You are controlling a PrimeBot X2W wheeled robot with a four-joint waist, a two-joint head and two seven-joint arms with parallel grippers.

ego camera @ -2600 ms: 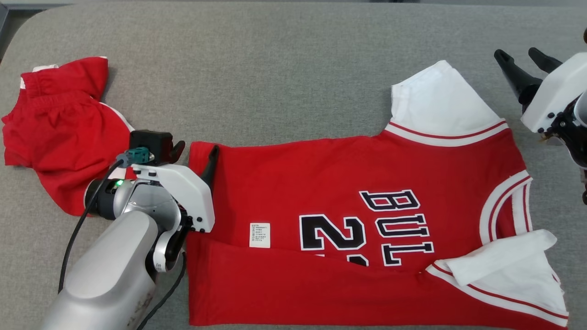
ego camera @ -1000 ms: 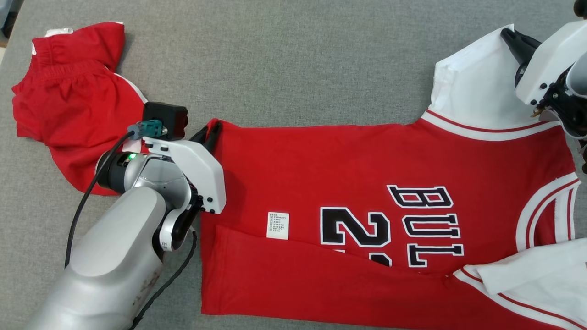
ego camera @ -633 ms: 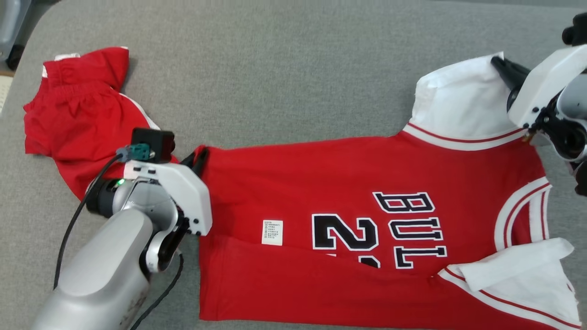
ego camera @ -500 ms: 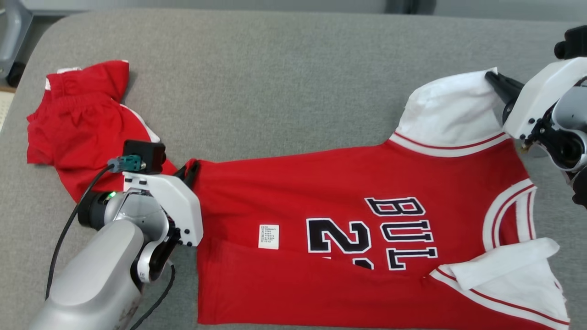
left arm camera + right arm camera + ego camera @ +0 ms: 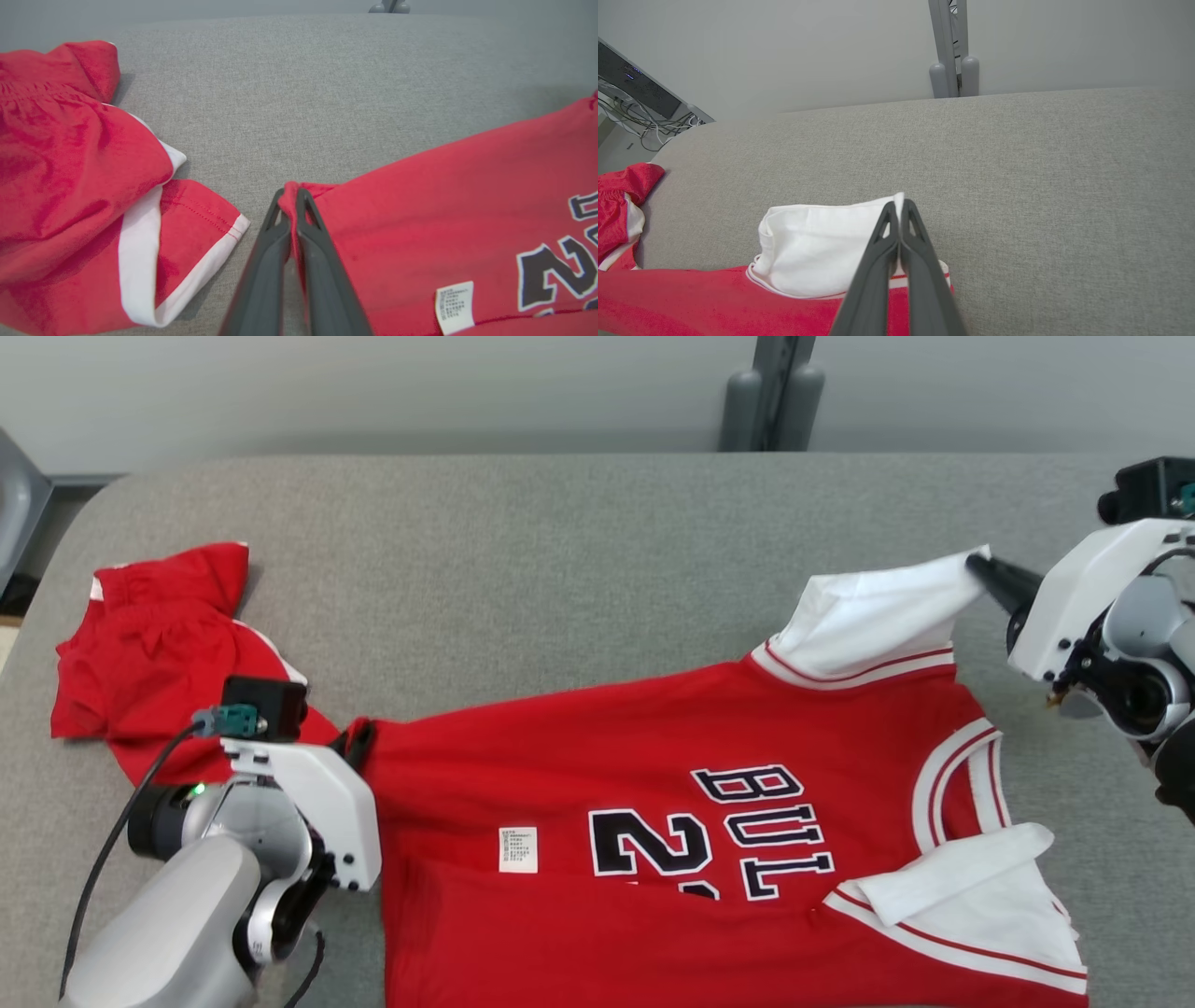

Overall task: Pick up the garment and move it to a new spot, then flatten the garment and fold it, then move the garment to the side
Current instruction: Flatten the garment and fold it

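Observation:
The garment is a red jersey with white sleeves and black lettering, lying across the grey table with its near edge folded over. My left gripper is shut on the jersey's far hem corner; in the left wrist view the left gripper pinches that red corner of the garment. My right gripper is shut on the tip of the far white sleeve and holds it raised. In the right wrist view the right gripper clamps the white sleeve of the garment.
Red shorts with white trim lie crumpled at the table's left, close to my left wrist, shorts. The grey padded table has bare cloth beyond the jersey up to its far edge. A grey post stands behind against the wall.
The head camera has tilted up. My right gripper came onto the far white sleeve, shut on it and raised its tip. My left gripper shut on the hem corner and holds it.

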